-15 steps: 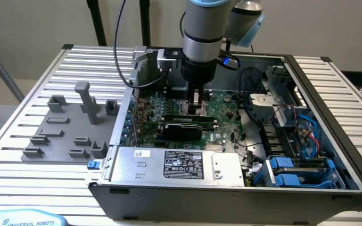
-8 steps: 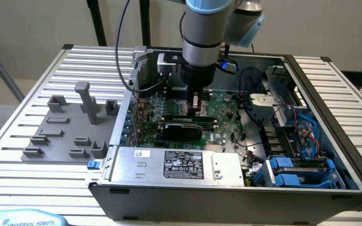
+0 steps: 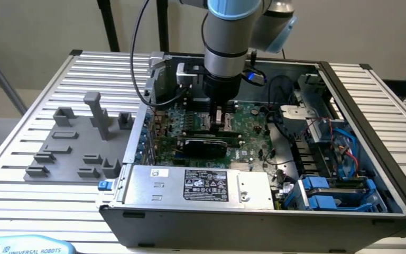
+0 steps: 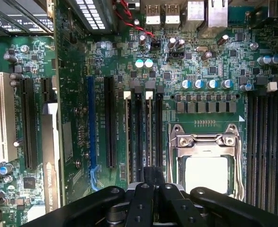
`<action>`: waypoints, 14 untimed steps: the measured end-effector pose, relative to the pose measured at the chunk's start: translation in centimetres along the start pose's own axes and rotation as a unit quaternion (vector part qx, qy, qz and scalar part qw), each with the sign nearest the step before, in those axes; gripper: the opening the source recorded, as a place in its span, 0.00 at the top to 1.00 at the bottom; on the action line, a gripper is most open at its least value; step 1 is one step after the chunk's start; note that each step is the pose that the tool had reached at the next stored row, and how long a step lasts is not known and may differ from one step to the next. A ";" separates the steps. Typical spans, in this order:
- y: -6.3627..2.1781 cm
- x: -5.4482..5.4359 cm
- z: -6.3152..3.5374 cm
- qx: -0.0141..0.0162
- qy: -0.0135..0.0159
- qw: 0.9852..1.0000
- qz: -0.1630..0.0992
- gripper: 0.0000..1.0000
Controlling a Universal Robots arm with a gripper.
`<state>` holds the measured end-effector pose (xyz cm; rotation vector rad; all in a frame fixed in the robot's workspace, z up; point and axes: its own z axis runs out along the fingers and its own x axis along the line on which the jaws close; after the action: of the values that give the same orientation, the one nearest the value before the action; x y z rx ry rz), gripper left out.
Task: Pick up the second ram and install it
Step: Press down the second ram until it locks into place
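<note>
My gripper [image 3: 222, 124] hangs straight down inside the open computer case [image 3: 372, 132], low over the green motherboard [image 3: 249, 119]. In the wrist view the gripper [image 4: 150, 177] is shut, its dark fingertips pressed together right over the black memory slots [image 4: 146, 137] with white latches, beside the processor socket [image 4: 206, 163]. The second ram is hidden: the fingertips cover whatever lies under them, and they hold nothing.
A black card [image 3: 201, 143] lies across the board just in front of the gripper. The silver power supply [image 3: 196, 185] fills the case's front. Cables [image 3: 330, 132] and blue drive bays [image 3: 330, 193] crowd the exterior view's right. A grey fixture plate [image 3: 76, 143] with posts stands outside the case.
</note>
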<state>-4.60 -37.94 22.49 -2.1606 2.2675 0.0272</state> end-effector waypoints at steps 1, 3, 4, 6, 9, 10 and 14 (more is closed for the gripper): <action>-0.02 -0.1 -0.26 0.000 -0.002 1.000 0.000 0.89; -0.03 -0.1 -1.19 -0.001 -0.001 1.000 0.000 0.89; -0.05 -0.1 -1.61 -0.001 -0.001 1.000 0.000 0.89; -0.15 -0.1 -2.43 -0.002 -0.001 1.000 0.000 0.89; -0.23 -0.1 -2.65 -0.003 -0.001 1.000 0.000 0.89; -0.23 -0.1 -2.66 -0.003 -0.001 1.000 0.000 0.89; -0.26 -0.1 -2.66 -0.003 -0.001 1.000 0.000 0.89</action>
<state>-4.32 -37.88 25.15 -2.1619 2.2690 0.0371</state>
